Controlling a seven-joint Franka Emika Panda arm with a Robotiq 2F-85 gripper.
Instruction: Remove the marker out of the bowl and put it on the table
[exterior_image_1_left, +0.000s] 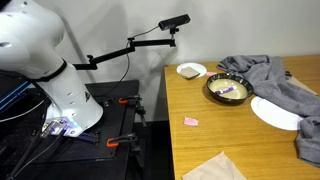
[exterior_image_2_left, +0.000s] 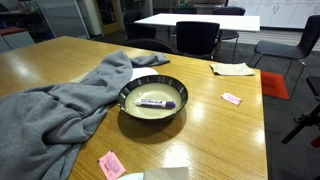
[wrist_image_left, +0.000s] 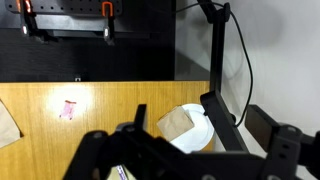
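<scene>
The purple and white marker (exterior_image_1_left: 231, 91) lies inside the dark-rimmed bowl (exterior_image_1_left: 214, 92) on the wooden table (exterior_image_1_left: 255, 150). In an exterior view the marker (exterior_image_2_left: 158, 102) lies flat across the pale bottom of the bowl (exterior_image_2_left: 128, 96). My gripper (wrist_image_left: 176, 106) shows only in the wrist view. Its dark fingers are spread apart and empty, high above the table (wrist_image_left: 100, 130) near its edge. The small white plate (wrist_image_left: 200, 135) lies below between the fingers. The gripper is out of frame in both exterior views.
A grey cloth (exterior_image_2_left: 60, 105) lies against the bowl, and a white plate (exterior_image_1_left: 275, 113) lies partly under the cloth. A small white plate (exterior_image_1_left: 191, 70) holds brown paper. Pink packets (exterior_image_2_left: 232, 98) (exterior_image_2_left: 110, 165) (wrist_image_left: 69, 109) and a brown napkin (exterior_image_1_left: 215, 168) lie on the table. A camera boom (exterior_image_1_left: 150, 38) reaches over the table's edge.
</scene>
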